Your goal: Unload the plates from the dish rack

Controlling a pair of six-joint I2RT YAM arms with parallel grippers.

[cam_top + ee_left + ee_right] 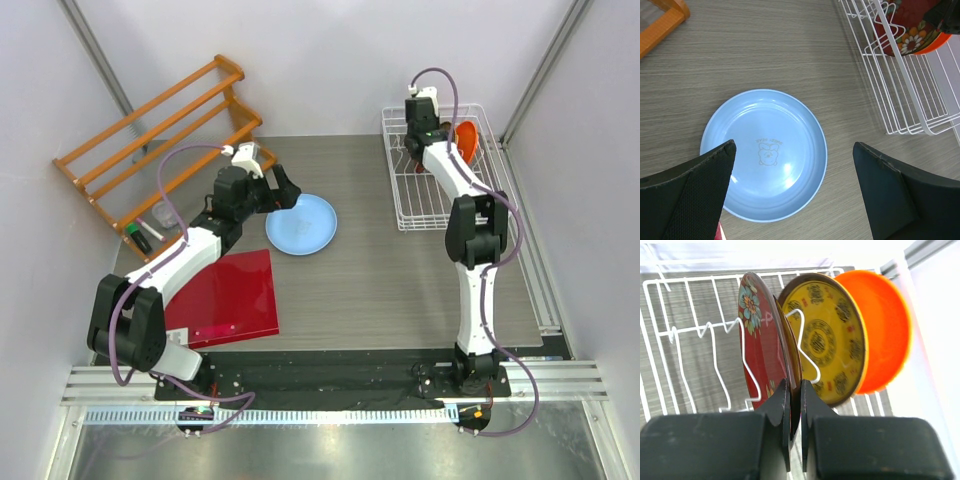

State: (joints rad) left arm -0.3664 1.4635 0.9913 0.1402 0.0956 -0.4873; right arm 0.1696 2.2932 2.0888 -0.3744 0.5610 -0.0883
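**A:** Where are the plates?
**B:** Three stand on edge in the white wire dish rack at the far right of the grey table. They are the dark red floral plate, the yellow dark-patterned plate and the plain orange plate. The larger light blue plate lies flat on the table, left of centre.
**A:** And the grippers?
**B:** The right gripper pinches the dark red floral plate's rim. The left gripper hovers over the blue one, fingers spread wide, holding nothing. A flat red square board lies beside it, and an orange wooden slatted rack stands far left.
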